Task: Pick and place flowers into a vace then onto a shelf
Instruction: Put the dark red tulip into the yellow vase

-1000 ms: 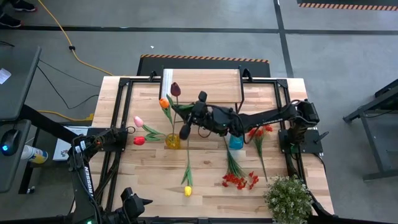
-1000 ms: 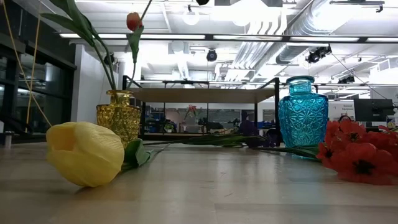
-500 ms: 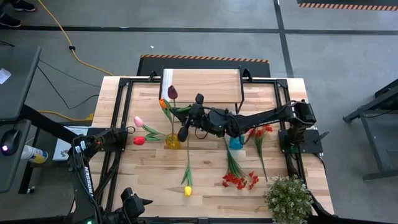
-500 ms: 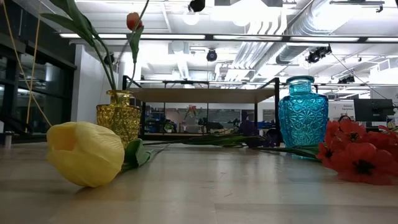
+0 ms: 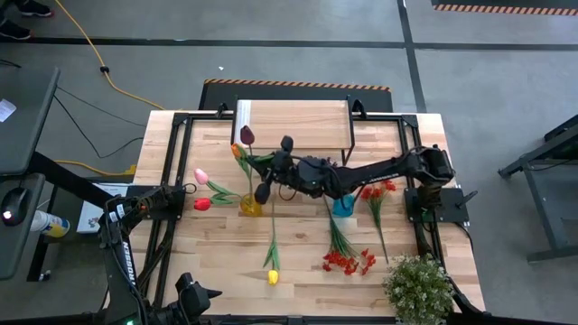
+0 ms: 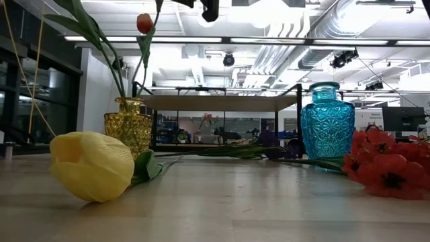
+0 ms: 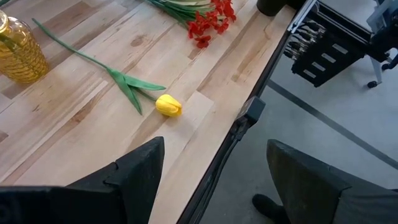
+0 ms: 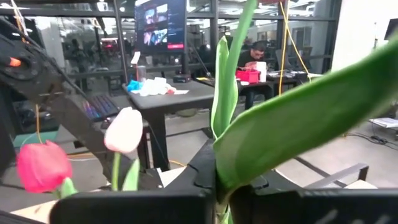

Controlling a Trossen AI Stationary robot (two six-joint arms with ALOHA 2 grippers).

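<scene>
Right gripper (image 5: 270, 173) reaching over the yellow vase (image 5: 250, 205), jaws clamped shut on the stem of the dark tulip (image 5: 247, 135), its bloom lying beyond the jaws, by the shelf (image 5: 293, 125). Left gripper (image 7: 214, 177) waiting at the table (image 5: 217, 262) edge, jaws standing wide, holding nothing. Yellow tulip (image 5: 272, 276) lying loose nearby. Readable Trossen lettering showing on the left arm.
</scene>
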